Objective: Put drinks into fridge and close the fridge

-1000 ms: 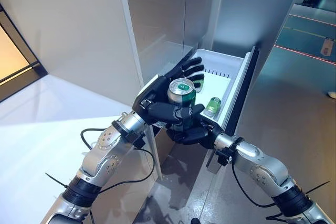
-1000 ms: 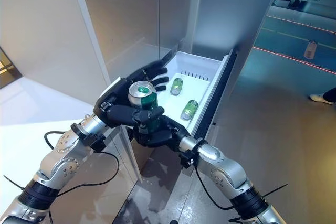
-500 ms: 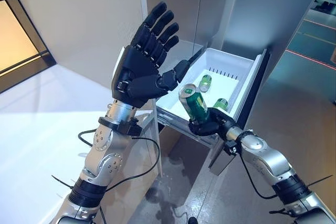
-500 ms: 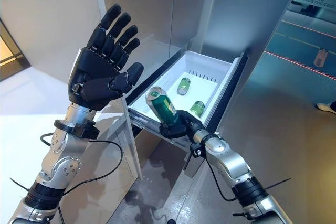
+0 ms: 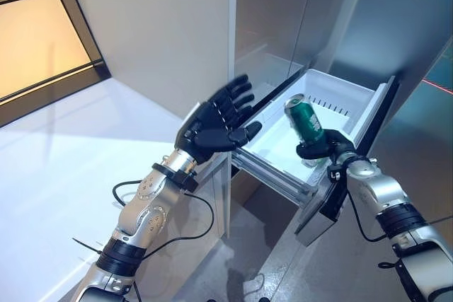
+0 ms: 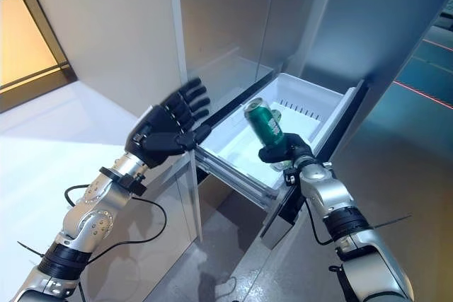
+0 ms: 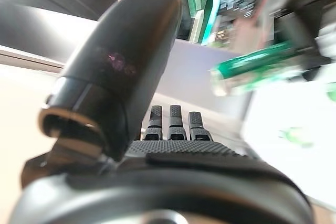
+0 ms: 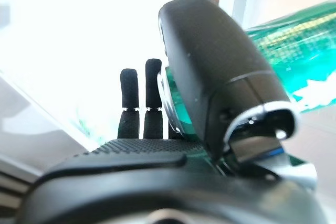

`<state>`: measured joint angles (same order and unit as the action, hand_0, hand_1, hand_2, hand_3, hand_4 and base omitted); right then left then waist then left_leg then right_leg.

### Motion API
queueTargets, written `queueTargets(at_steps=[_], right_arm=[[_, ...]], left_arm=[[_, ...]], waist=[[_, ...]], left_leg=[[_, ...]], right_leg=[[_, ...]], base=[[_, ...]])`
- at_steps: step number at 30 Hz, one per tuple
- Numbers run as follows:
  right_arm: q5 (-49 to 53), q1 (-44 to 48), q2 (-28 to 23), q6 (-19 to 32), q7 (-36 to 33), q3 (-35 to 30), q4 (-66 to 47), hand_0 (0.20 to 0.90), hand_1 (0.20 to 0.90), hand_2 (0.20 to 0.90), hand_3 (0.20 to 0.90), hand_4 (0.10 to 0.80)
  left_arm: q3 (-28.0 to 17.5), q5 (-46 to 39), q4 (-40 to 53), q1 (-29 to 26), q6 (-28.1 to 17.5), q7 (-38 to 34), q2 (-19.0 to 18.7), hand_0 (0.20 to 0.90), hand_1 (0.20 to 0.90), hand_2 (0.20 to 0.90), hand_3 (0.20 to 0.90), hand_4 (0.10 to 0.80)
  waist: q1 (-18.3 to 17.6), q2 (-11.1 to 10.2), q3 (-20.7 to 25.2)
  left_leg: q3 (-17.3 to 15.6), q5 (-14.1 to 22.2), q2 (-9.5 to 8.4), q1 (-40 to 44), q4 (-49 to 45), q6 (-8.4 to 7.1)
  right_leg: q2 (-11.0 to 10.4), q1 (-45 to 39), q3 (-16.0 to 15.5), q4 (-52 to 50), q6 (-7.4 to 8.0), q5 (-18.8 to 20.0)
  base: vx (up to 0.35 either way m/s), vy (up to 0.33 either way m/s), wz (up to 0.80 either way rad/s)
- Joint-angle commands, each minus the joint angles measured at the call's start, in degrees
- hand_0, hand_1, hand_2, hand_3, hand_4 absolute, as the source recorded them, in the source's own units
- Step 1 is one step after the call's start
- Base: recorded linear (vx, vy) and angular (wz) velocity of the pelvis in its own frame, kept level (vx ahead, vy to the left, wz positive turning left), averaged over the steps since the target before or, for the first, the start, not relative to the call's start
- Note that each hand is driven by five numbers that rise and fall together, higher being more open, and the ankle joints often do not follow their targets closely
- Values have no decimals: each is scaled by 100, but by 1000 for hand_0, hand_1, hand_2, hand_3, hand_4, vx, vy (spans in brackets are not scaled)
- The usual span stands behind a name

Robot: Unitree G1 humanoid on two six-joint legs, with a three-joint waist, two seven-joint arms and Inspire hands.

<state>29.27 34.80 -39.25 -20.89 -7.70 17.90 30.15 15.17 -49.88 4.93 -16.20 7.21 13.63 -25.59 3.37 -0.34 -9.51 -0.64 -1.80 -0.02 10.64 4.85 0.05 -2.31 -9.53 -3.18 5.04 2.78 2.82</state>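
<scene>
My right hand (image 5: 327,148) is shut on a green can (image 5: 304,120) and holds it tilted above the white fridge drawer (image 5: 277,152), which is pulled open. The can also shows in the right eye view (image 6: 266,124), in the left wrist view (image 7: 260,68) and in the right wrist view (image 8: 286,61), with my thumb (image 8: 220,77) against it. Another green can (image 6: 277,116) lies in the drawer, mostly hidden behind the held one. My left hand (image 5: 216,124) is open and empty, raised by the drawer's left edge.
The drawer's dark front panel (image 5: 347,175) sticks out to the right. The grey fridge body (image 5: 283,12) rises behind it. A pale wall (image 5: 156,26) and a white cabinet side (image 5: 221,196) stand on the left. Grey floor (image 5: 269,259) lies below.
My right hand has carried the can right and farther over the drawer. My left hand has moved mostly sideways to beside the drawer's left edge. The camera has shifted too.
</scene>
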Motion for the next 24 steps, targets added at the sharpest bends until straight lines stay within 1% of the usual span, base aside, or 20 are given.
queueTargets(at_steps=[1,4,7,9,11,12,17,19,22,24], right_arm=[[107,1926,-789,1088,-126,-566,347,300,300,300,200,100],[-130,2156,-1049,1002,-14,-401,879,300,300,300,200,100],[-248,2449,-1301,957,75,-91,1462,300,300,300,200,100],[-370,2563,-1365,984,154,14,1798,300,300,300,200,100],[-538,2724,-1383,942,261,142,2221,300,300,300,200,100],[-584,2791,-1417,915,332,181,2340,300,300,300,200,100],[-876,2922,-1358,815,486,274,2770,300,300,300,200,100],[-912,2931,-1313,812,523,309,2824,300,300,300,200,100],[-970,2935,-1242,895,509,340,2789,300,300,300,200,100],[-976,2972,-1219,969,510,361,2758,300,300,300,200,100]], left_arm=[[313,-584,-28,72,171,711,-161,900,900,900,900,800],[552,-762,-136,429,582,1220,-232,900,900,900,900,800],[932,-886,-123,734,871,1722,-392,900,900,900,900,800],[1156,-800,-200,835,885,1890,-448,900,900,900,900,800],[1475,-726,-355,899,962,1920,-498,900,900,900,900,800],[1557,-712,-431,919,982,1918,-512,900,900,900,900,800],[1982,-152,-1042,965,850,1913,-476,900,900,900,900,800],[2114,-64,-1389,992,699,1716,-452,900,900,900,900,800],[2180,322,-2081,964,302,1440,-317,900,900,900,900,800],[2160,697,-2608,972,-79,1263,-235,900,900,900,900,800]], waist=[[178,-251,466],[263,-235,401],[334,-192,311],[354,-163,258],[381,-122,182],[385,-106,152],[408,-30,-46],[402,-14,-121],[398,-8,-295],[409,-19,-413]], left_leg=[[186,339,-240,-42,-153,87],[244,311,-244,-89,-188,76],[314,325,-235,-96,-197,65],[337,309,-234,-116,-202,66],[385,288,-236,-167,-216,70],[404,281,-239,-194,-227,74],[470,236,-239,-395,-288,90],[484,223,-238,-461,-307,93],[510,199,-242,-626,-354,102],[517,181,-238,-736,-378,102]], right_leg=[[144,-76,-333,-217,-99,-220],[132,-61,-397,-257,-105,-228],[131,-76,-436,-294,-106,-284],[131,-50,-451,-325,-107,-285],[128,-4,-461,-362,-108,-296],[129,18,-457,-374,-113,-299],[132,218,-446,-458,-126,-287],[138,292,-423,-492,-129,-283],[142,455,-408,-545,-149,-277],[146,555,-407,-573,-164,-275]], base=[[53,15,18],[51,5,19],[46,-2,25],[21,-5,14],[6,-6,3],[-6,-16,15],[-30,-34,15],[-40,-40,7],[-106,-46,6],[-118,-39,4]])
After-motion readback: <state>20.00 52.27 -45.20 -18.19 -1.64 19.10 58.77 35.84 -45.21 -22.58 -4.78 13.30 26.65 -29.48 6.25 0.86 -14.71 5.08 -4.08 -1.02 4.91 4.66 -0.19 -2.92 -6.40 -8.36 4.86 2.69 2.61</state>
